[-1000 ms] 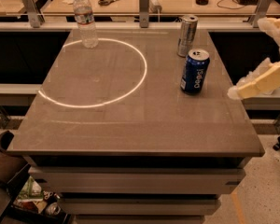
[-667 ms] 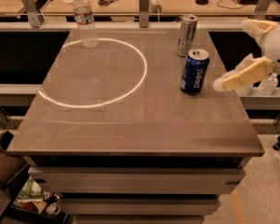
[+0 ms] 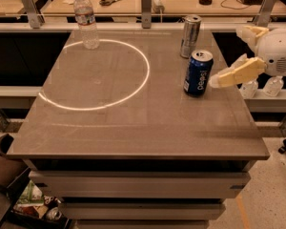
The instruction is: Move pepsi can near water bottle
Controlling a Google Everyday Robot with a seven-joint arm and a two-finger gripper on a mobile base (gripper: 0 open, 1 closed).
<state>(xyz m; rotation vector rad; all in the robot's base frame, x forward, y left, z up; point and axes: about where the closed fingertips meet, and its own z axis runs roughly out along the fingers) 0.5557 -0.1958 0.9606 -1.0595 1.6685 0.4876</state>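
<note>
The dark blue pepsi can stands upright on the right part of the table. The clear water bottle with a white cap stands at the table's far left corner, well apart from the can. My gripper reaches in from the right edge, just right of the pepsi can. Its cream fingers are spread open and empty. The lower fingertip is very close to the can's right side; the other finger is higher and farther back.
A taller slim silver can stands just behind the pepsi can. A bright ring of light lies on the table's left half. Behind the table runs a rail with posts, and beyond it a desk with scissors.
My gripper has moved left toward the pepsi can, from off the table's right edge to just beside the can. The cans and bottle have not moved.
</note>
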